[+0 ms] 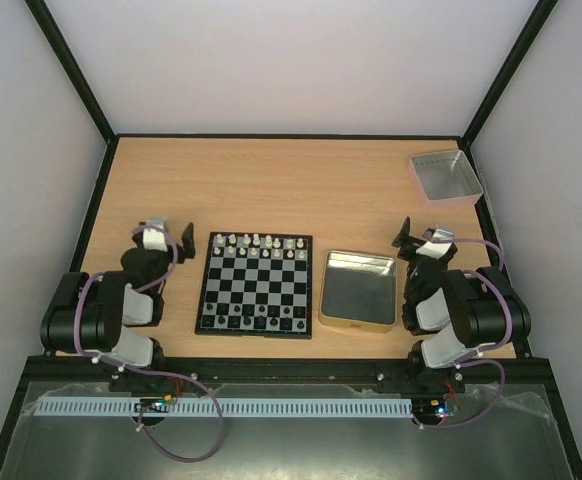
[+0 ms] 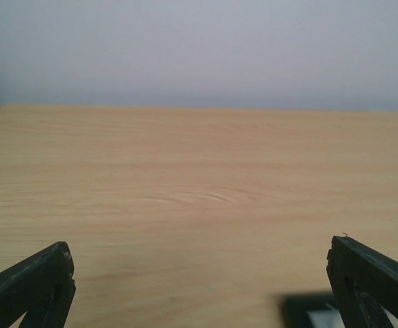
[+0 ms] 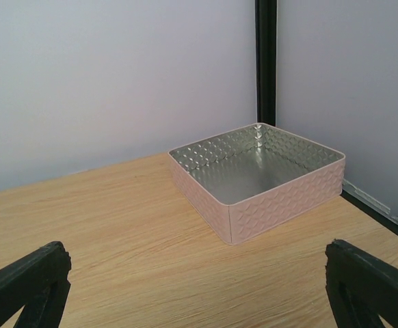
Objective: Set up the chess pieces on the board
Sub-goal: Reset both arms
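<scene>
The chess pieces [image 1: 261,243] stand in rows along the far and near edges of the board [image 1: 256,283], so setup looks finished; the left gripper [image 1: 171,234] and right gripper [image 1: 421,236] flank the board, jaws spread and empty, and probably only a final check is needed.

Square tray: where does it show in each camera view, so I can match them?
Top external: the square tray sits in the far right corner of the table.
Left wrist: not in it.
Right wrist: the square tray lies right of centre, on the table close to the corner.
Shared landmark: the black corner post just behind the tray, seen in the top external and right wrist views.
</scene>
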Robot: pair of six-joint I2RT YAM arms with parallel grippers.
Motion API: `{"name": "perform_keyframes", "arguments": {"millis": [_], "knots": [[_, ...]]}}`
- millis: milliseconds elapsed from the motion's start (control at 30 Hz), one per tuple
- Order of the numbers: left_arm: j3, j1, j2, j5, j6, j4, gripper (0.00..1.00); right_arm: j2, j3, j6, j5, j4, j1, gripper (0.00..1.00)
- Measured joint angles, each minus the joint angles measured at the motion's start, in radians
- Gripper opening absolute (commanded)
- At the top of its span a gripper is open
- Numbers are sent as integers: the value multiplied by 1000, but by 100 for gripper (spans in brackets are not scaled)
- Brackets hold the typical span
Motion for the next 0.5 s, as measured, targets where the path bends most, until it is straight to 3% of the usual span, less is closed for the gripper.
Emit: {"name": "perform_keyframes", "arguments": {"millis": [100, 500], "knots": [[-43, -65, 26, -8, 32, 52, 100, 0, 2, 0, 1, -2, 0, 97], [42, -72, 47, -60, 65, 45, 100, 0, 19, 1, 19, -26, 0, 97]]}}
